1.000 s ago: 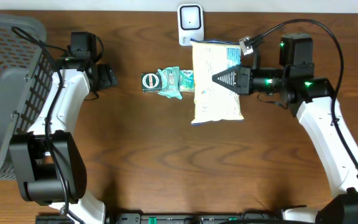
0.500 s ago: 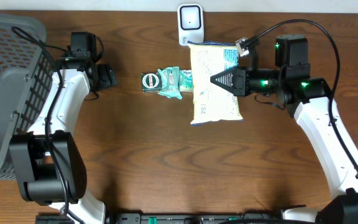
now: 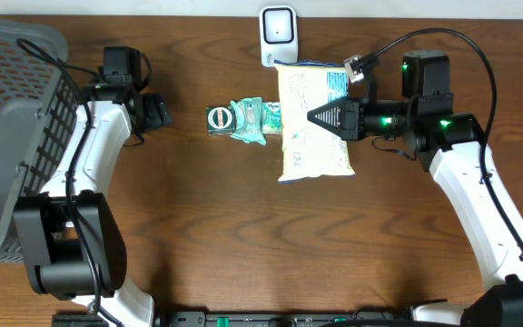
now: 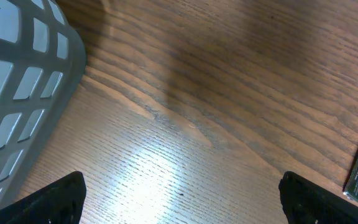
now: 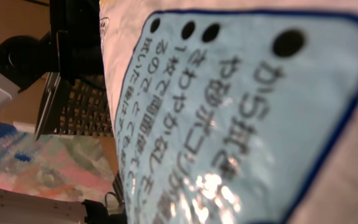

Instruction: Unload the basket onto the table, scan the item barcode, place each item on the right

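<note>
Left end effector hangs wide open, idle. Right end effector is pinched shut on the snack bag. The bag crept slightly to the left a second ago and has sat still since (waiting on the read, I'd guess). Its long axis runs near-to-far, with the blue-label end just at the scanner's foot.

Scanner behind bag; packets just left of bag; basket far left.
</note>
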Controlling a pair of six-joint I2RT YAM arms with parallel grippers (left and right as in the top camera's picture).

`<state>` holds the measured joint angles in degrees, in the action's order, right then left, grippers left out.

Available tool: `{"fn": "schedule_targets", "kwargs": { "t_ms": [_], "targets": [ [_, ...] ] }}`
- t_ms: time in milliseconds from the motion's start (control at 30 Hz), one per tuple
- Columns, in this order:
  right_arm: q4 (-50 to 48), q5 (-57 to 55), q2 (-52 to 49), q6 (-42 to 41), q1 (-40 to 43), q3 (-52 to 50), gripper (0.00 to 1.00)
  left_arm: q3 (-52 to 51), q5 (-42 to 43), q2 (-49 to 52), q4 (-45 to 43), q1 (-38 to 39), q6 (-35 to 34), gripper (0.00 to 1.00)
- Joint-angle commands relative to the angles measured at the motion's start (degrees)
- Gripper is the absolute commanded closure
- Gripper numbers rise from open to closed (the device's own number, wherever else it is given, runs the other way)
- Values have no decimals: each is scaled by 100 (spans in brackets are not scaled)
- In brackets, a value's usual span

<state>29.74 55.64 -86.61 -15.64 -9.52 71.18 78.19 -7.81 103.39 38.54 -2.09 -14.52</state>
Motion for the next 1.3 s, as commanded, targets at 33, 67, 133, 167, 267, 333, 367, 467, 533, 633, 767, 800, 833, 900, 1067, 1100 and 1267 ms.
{"fn": "schedule_targets", "kwargs": {
  "t_ms": [33, 67, 133, 167, 267, 333, 367, 467, 533, 633, 767, 800, 833, 900, 1067, 1100, 1267],
  "targets": [
    [-11, 122, -4, 118, -28, 37, 99, -33, -31, 2, 0, 0, 76, 2],
    [-11, 122, -4, 118, -28, 37, 99, -33, -31, 2, 0, 0, 76, 2],
    [-9, 122, -4, 142, -28, 37, 99, -33, -31, 2, 0, 0, 76, 3],
    [4, 120, -4, 157, -28, 37, 99, -33, -31, 2, -2, 0, 76, 2],
    [35, 63, -4, 157, -31, 37, 99, -33, -31, 2, 0, 0, 76, 3],
    [138, -151, -4, 155, -35, 37, 99, -33, -31, 2, 0, 0, 76, 2],
    [195, -238, -4, 157, -35, 37, 99, -33, -31, 2, 0, 0, 76, 2],
    [372, -549, -4, 162, -33, 37, 99, -33, -31, 2, 0, 0, 76, 2],
    [426, -605, -4, 254, -33, 37, 99, -33, -31, 2, 0, 0, 76, 2],
    [509, -807, -4, 289, -35, 37, 99, -33, -31, 2, 0, 0, 76, 2],
    [977, -2406, -4, 284, -79, 37, 99, -33, -31, 2, 0, 0, 76, 2],
    [1163, -2962, -4, 284, -125, 37, 99, -33, -31, 2, -2, 0, 76, 3],
    [1344, -3495, -9, 284, -177, 37, 99, -33, -31, 2, 0, 0, 76, 2],
    [1639, -4500, -50, 284, -304, 37, 99, -33, -31, 2, 0, 0, 76, 2],
    [2105, -6977, -378, 240, -581, 37, 98, -33, -31, 2, 0, 0, 76, 2],
    [2190, -7512, -544, 240, -634, 37, 98, -33, -31, 2, -2, 0, 76, 2],
    [2361, -8400, -1174, 243, -726, 37, 99, -33, -31, 2, 0, 0, 76, 2]
  ]
}}
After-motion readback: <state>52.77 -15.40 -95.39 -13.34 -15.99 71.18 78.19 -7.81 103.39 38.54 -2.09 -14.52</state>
